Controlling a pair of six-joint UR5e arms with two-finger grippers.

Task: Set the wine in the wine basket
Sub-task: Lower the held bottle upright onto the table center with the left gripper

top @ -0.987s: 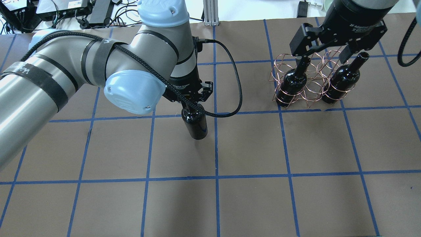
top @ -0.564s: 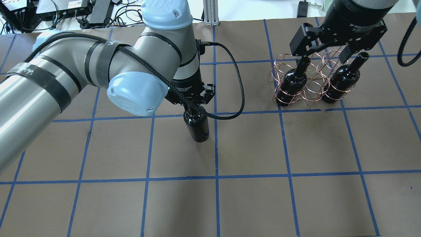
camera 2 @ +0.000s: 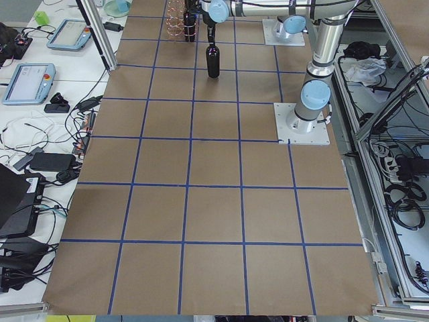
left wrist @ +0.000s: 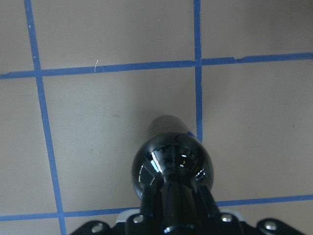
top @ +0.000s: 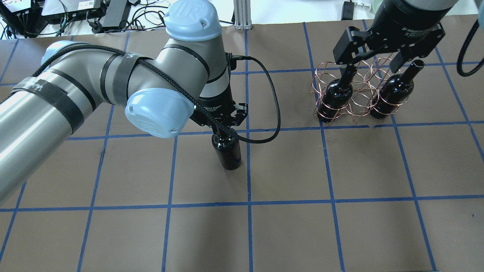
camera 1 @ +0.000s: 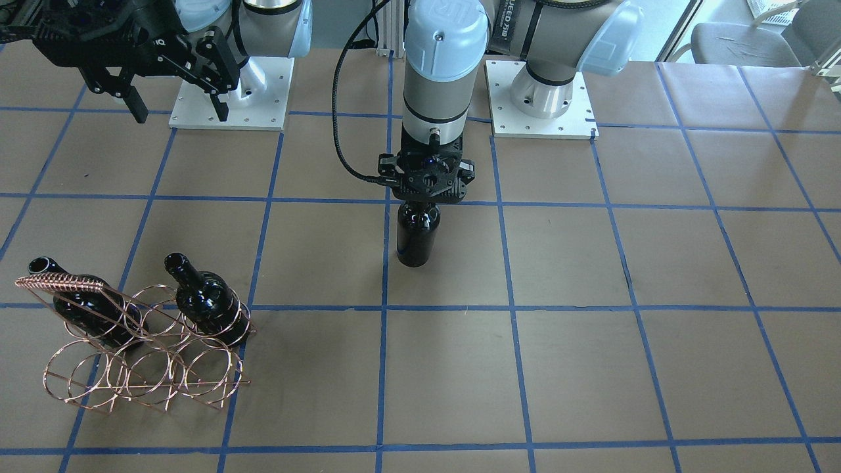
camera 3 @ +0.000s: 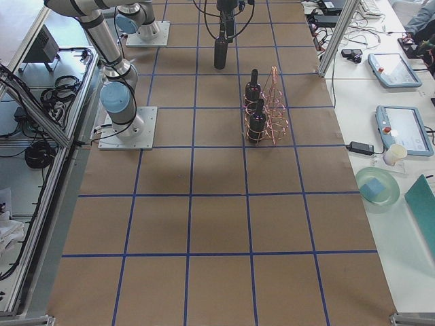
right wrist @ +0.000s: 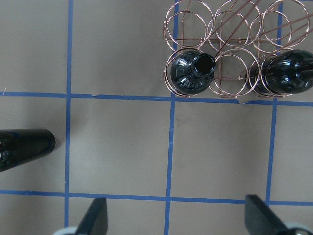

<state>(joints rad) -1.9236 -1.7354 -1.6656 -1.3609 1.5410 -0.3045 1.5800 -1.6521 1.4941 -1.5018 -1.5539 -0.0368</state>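
Observation:
My left gripper (top: 224, 127) is shut on the neck of a glossy black wine bottle (top: 228, 154), which hangs upright near the table's middle. The bottle also shows in the front view (camera 1: 416, 238) and the left wrist view (left wrist: 171, 164). The copper wire basket (top: 358, 99) stands at the far right with two black bottles (top: 337, 94) (top: 395, 91) leaning in its end rings. The ring between them (right wrist: 230, 73) is empty. My right gripper (top: 372, 67) is open and empty, high above the basket.
The brown table (top: 287, 234) carries a blue tape grid. A black cable (top: 274, 109) loops from my left wrist toward the basket side. Two arm base plates (camera 1: 230, 92) sit at the robot's edge. Cables and boxes (top: 75, 13) lie past the far edge.
My left arm has carried the bottle a little nearer in the overhead view. The right gripper, basket and its two bottles have not moved.

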